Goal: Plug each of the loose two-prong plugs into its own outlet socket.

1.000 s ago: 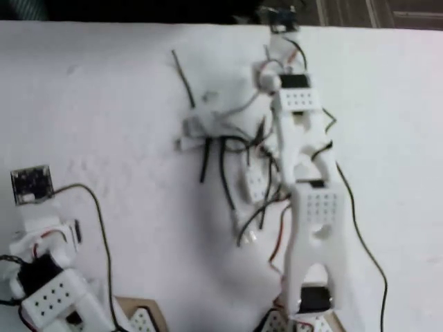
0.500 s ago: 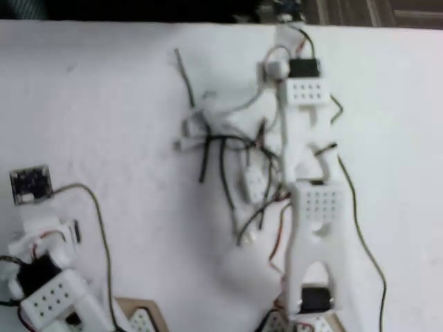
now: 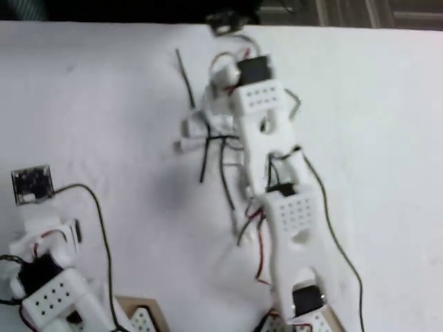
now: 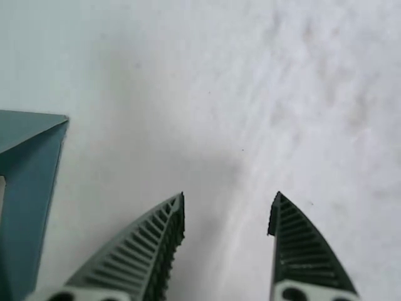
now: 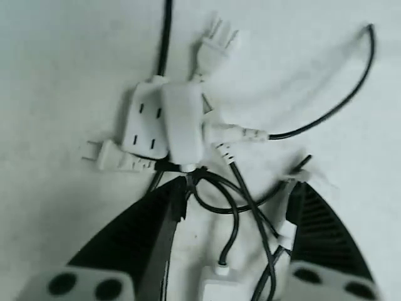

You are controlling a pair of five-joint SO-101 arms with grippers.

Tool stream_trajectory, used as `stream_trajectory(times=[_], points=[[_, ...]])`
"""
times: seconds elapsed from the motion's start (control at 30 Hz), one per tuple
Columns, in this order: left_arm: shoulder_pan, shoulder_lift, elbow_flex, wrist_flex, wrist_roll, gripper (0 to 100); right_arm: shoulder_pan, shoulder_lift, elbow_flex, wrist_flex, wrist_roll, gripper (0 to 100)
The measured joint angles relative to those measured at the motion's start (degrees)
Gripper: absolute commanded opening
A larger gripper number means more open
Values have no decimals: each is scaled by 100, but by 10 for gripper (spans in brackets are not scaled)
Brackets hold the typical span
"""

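Right gripper (image 5: 238,184): spread wide and empty, poised over the tangle, jaws straddling the black cords (image 5: 219,207).
Left gripper (image 4: 229,197): parted, holding nothing, over the bare table (image 4: 188,75).
Outlet block (image 5: 145,119): white, flat on the table just ahead of the right jaws, slots facing the camera.
Loose plugs: one plug (image 5: 106,157) rests against the block's side, prongs pointing away; a second plug (image 5: 216,39) lies beyond it.
Step in hand: apparently the approach to a first plug.
Doing it well: pinch the plug's body, not cord or prongs; the unanchored block will likely slide, so brace it.
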State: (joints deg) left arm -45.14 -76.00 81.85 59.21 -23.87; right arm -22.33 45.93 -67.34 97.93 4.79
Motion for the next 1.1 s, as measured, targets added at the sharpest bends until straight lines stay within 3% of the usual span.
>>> stream_trajectory(times=[0.17, 0.5, 0.57, 0.67, 1.1], points=[[0, 0, 0, 0, 0, 229, -501, 9, 316, -88, 0, 256], [0, 0, 0, 0, 0, 229, -431, 1029, 360, -1565, -9, 248], [0, 0, 0, 0, 0, 229, -352, 1143, 352, -1749, -9, 190], [0, 0, 0, 0, 0, 229, -229, 1222, 352, -1969, 0, 13], [0, 0, 18, 0, 0, 228, 387, 782, 360, -2409, 352, 17]])
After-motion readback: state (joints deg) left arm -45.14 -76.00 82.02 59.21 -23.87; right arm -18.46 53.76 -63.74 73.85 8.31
